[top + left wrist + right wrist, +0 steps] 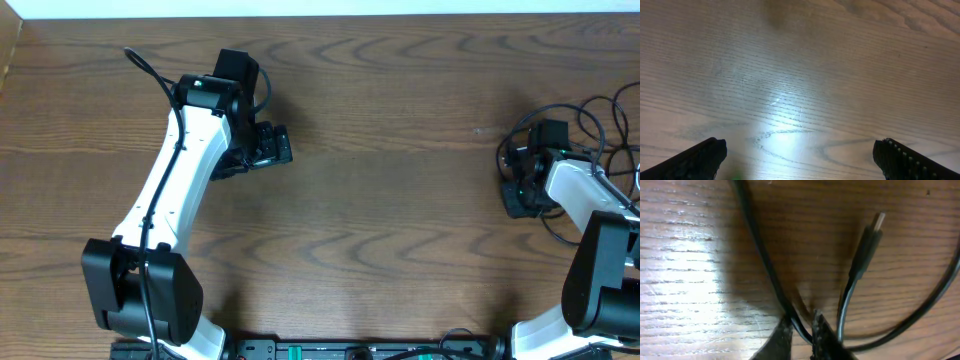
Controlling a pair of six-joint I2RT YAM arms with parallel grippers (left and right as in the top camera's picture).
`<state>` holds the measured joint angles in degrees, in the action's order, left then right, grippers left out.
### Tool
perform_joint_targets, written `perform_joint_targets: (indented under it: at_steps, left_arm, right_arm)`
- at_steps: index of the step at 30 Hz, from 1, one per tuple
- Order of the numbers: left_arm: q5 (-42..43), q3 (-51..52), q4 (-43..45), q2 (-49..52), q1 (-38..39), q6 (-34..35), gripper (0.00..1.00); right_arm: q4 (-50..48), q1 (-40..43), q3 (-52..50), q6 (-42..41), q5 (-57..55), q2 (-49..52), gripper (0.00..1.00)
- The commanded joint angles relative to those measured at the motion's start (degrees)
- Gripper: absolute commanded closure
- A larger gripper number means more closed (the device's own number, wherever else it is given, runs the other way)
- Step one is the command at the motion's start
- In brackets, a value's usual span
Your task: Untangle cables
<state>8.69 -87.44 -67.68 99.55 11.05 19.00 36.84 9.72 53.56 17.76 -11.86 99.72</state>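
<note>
Several thin black cables [590, 125] lie looped at the table's far right edge. My right gripper [517, 185] sits at the left side of the pile. In the right wrist view its jaws [801, 330] are shut on one black cable [760, 255] that runs up and away over the wood. A second black cable with a small metal-tipped plug [867, 240] lies just right of the jaws, and another curves along the right side. My left gripper [268, 148] is open and empty over bare wood at the upper left; its fingertips [800, 155] are wide apart.
The wooden table [400, 200] spreads between the two arms. The right arm's base [451, 349] stands at the lower right and the left arm's base [140, 290] at the lower left. The table's back edge runs along the top.
</note>
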Motion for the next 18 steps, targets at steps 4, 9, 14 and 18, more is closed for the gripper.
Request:
perform_joint_targets:
  at_steps: [4, 9, 14, 18]
  left_arm:
    - [-0.31, 0.00, -0.39, -0.33, 0.17, -1.01, 0.01]
    - [-0.28, 0.00, -0.42, -0.31, 0.17, -1.01, 0.01]
    - [-0.28, 0.00, -0.79, -0.33, 0.17, -1.01, 0.01]
    - [-0.31, 0.00, -0.81, -0.33, 0.17, -1.01, 0.01]
  right_arm:
    - [-0.42, -0.07, -0.33, -4.11, 2.80, 0.68, 0.99]
    - [3.37, 0.87, 6.75, -8.17, 2.78, -1.46, 0.99]
    - [11.87, 5.49, 21.42, -8.79, -2.80, -3.96, 0.99]
    - [10.80, 10.54, 24.87, -9.18, -10.58, -3.93, 0.99]
